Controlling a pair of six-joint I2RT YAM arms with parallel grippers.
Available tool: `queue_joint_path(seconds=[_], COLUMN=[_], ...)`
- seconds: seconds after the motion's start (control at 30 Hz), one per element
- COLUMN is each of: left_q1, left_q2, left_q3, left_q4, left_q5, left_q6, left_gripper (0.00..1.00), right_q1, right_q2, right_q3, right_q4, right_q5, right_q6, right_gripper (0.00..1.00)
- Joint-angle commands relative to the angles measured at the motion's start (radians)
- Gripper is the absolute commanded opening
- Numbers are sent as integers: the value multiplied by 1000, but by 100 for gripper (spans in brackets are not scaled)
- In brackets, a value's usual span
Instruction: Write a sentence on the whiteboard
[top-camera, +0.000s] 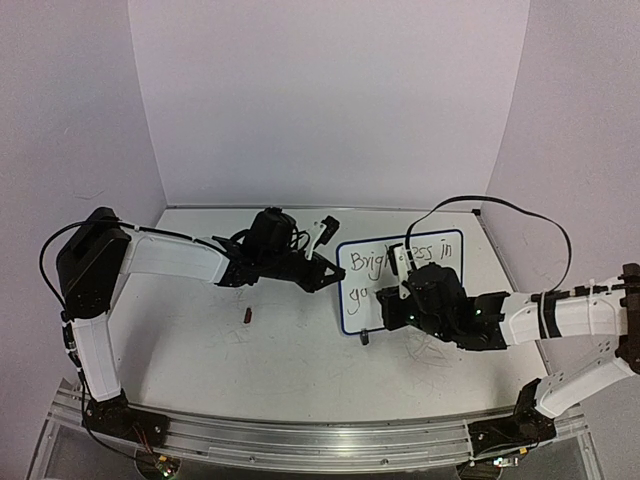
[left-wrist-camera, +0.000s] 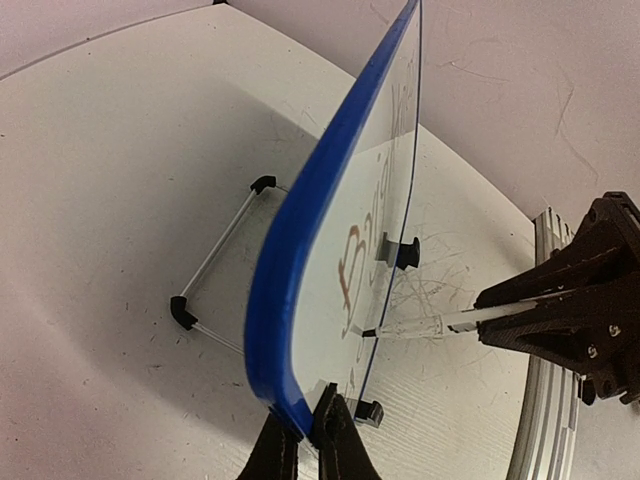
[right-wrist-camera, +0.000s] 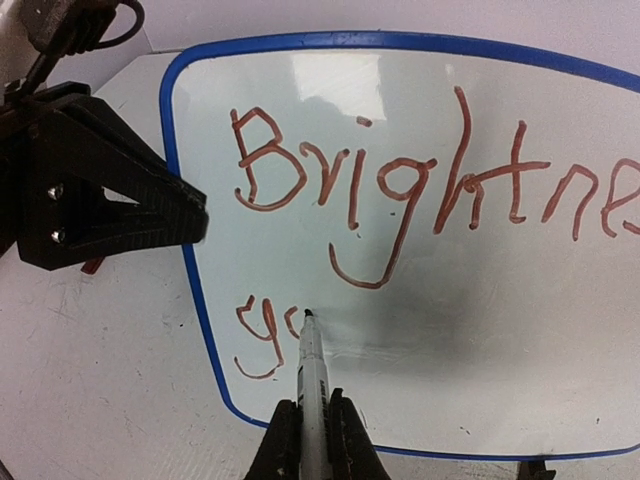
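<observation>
Right hand (right-wrist-camera: 313, 428) holds marker (right-wrist-camera: 311, 365) tip against whiteboard (right-wrist-camera: 480, 330)

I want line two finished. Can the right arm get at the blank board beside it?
Probably yes: the right end effector holds the marker tip at that line on the whiteboard, and nothing covers the bare patch to the right.

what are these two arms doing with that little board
The left gripper pinches the whiteboard by its blue edge, steadying it on the table. The right gripper holds a marker with its tip on the board, early in the second line. The sentence reads "Brightness in" on top, with only a couple of letters below.
</observation>
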Motion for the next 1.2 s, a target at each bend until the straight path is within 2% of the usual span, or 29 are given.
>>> queue_joint_path(seconds=[0.0, 0.27, 0.57, 1.17], left_q1=[8, 8, 8, 8], left_q2=[0, 1, -1, 1], left_q3=[-18, -20, -22, -11], left_q4=[-131, -131, -133, -141], left_q5=[-118, -119, -122, -122], left_q6=[74, 74, 73, 77], left_gripper=[0, 0, 0, 0], right_q1=[-12, -9, -13, -16], right_q2=[26, 32, -112, -48], right_q3=[50, 12, -32, -26], right_q4=[45, 52, 40, 43], right_q5=[2, -39, -4, 7], right_q6=[-14, 14, 17, 4], right_gripper=[0, 0, 0, 0])
